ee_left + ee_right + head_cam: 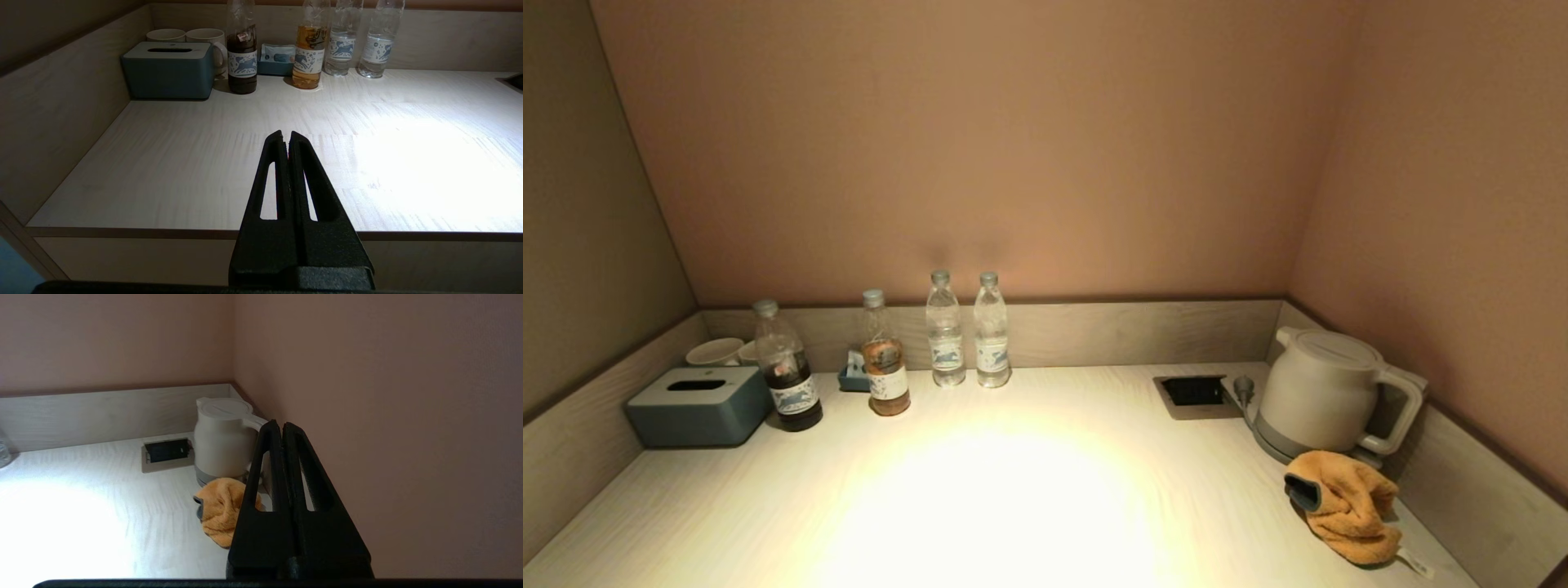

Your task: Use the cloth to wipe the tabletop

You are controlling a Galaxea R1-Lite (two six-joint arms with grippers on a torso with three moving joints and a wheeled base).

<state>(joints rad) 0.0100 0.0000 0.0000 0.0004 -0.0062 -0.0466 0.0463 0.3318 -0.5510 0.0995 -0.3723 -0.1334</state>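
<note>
The orange-yellow cloth (1347, 506) lies crumpled at the right front of the pale wood-grain tabletop (1013, 490), just in front of the white kettle (1327, 390). In the right wrist view the cloth (218, 508) sits beyond and beside my right gripper (282, 425), which is shut, empty and held back from the table. My left gripper (286, 134) is shut and empty too, hovering at the table's front edge on the left side. Neither arm shows in the head view.
Several bottles (947, 331) stand along the back rim. A grey-blue tissue box (698, 404) and mugs (715, 351) fill the left back corner. A black socket recess (1194, 392) lies left of the kettle. Walls close in on three sides.
</note>
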